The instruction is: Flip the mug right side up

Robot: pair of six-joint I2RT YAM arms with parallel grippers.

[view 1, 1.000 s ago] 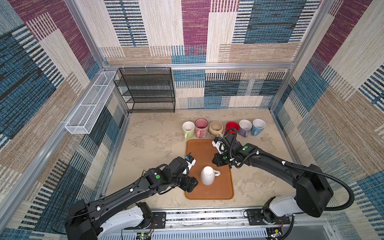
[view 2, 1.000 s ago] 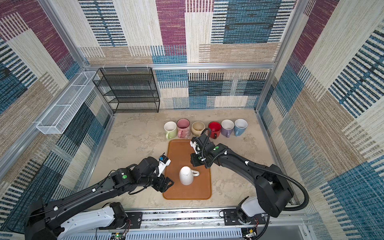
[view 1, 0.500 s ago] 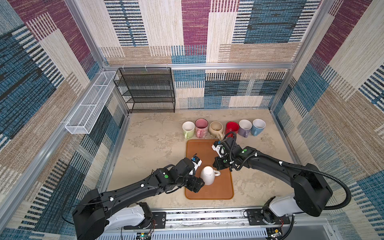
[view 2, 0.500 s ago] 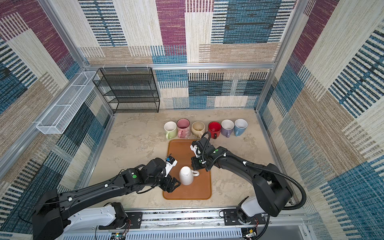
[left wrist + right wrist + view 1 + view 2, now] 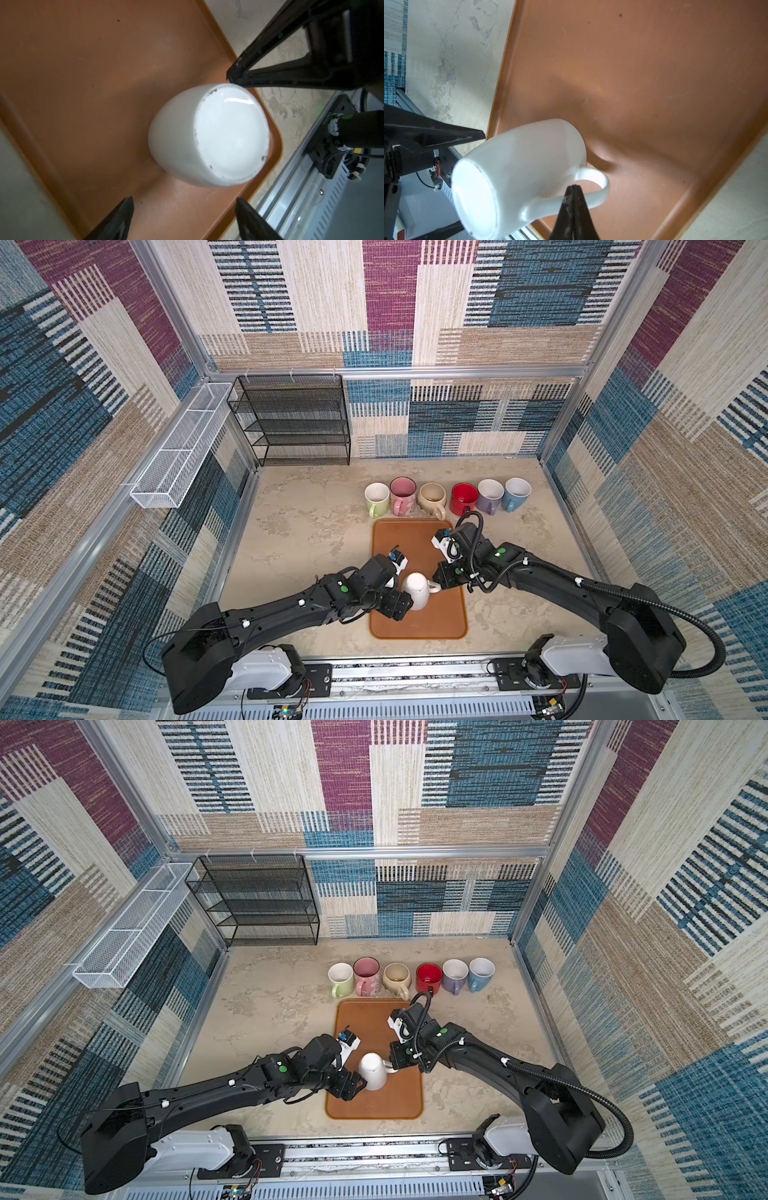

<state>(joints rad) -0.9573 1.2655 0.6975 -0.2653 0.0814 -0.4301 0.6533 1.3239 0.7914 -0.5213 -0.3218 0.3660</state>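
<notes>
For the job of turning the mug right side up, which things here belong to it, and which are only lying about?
Belong to the job: white mug, upside down; brown tray under it; right pincer, shut at the handle; left pincer, open beside the mug.
Only lying about: six coloured mugs in a row behind the tray; black mesh rack; white wire basket.

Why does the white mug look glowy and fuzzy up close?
Left wrist view: glare washes out the base of the white mug. Right wrist view: it sits close to the lens and blurs. In both top views it is small but crisp.
</notes>
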